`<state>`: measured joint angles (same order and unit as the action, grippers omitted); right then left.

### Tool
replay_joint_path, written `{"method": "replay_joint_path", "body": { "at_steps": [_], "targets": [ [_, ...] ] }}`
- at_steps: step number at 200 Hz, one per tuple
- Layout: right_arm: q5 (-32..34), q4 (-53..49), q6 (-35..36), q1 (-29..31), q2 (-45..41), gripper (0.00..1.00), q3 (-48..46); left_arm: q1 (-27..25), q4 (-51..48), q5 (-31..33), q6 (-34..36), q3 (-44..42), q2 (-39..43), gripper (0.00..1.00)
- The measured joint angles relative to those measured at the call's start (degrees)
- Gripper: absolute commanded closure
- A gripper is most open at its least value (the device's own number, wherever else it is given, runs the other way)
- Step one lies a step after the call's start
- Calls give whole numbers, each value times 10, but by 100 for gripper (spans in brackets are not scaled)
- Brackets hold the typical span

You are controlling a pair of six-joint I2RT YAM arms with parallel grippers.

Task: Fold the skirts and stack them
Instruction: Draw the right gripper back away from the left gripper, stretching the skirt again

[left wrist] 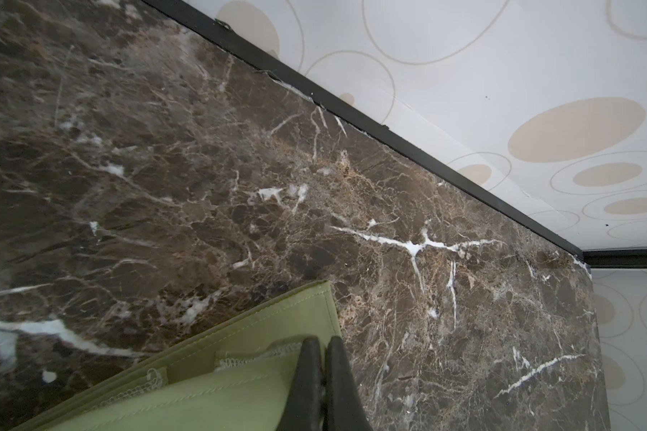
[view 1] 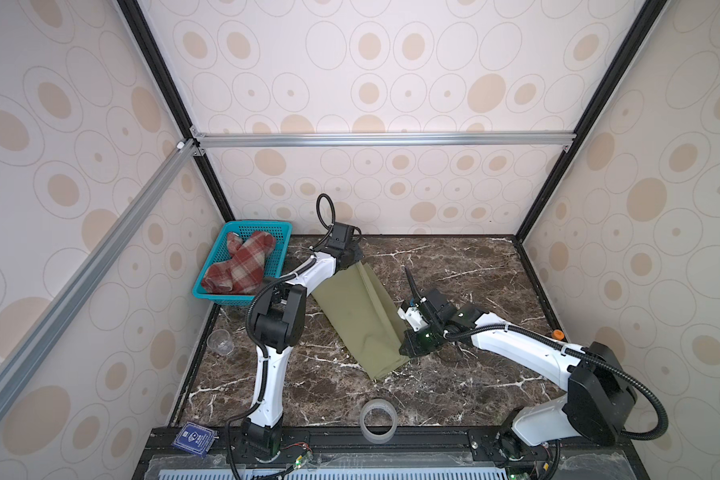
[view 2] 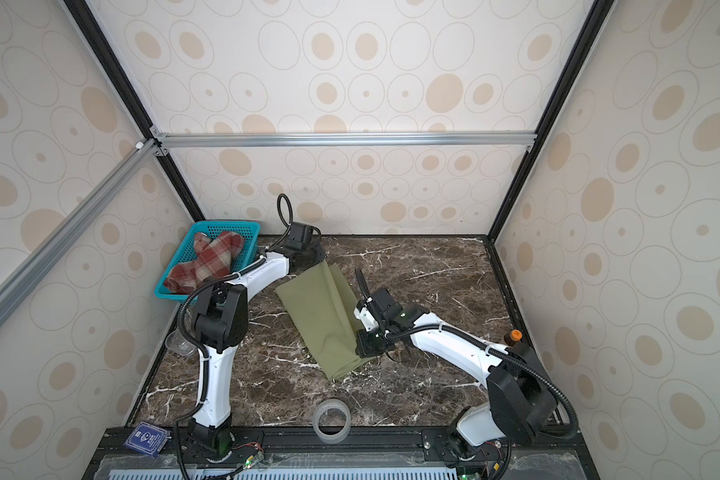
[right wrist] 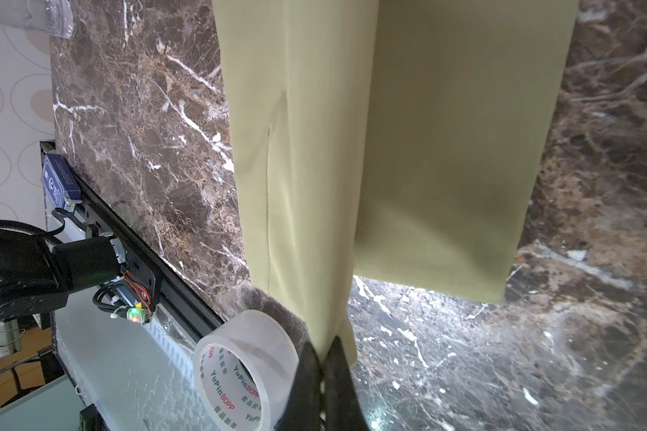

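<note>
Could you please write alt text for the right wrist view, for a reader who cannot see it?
The right gripper, shut, pinches an edge of the olive-green skirt over the dark marble table; a clear tape roll lies nearby.

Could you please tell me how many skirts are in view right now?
2. The plain olive-green thin skirt stretches over the middle of the dark marble table; the woolly red-and-cream plaid skirt sits crumpled in the teal plastic mesh basket, which might hide more beneath.

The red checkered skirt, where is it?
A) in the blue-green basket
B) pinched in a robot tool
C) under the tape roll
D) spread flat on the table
A: the red plaid skirt lies bunched up inside the teal basket at the far left corner of the table.
</note>
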<state>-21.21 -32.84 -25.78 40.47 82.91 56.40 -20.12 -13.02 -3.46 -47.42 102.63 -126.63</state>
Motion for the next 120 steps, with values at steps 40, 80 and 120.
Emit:
{"method": "replay_joint_path", "body": {
  "at_steps": [40, 80, 120],
  "targets": [
    [1, -5, 4, -4, 14, 100, 0, -3, 0, -3, -3, 8, -13, 100],
    [6, -11, 9, -4, 25, 100, 1, -3, 0, -6, -7, 8, -26, 100],
    [18, -25, 16, -4, 34, 100, 14, -3, 0, -7, -8, 12, -36, 100]
  ]
}}
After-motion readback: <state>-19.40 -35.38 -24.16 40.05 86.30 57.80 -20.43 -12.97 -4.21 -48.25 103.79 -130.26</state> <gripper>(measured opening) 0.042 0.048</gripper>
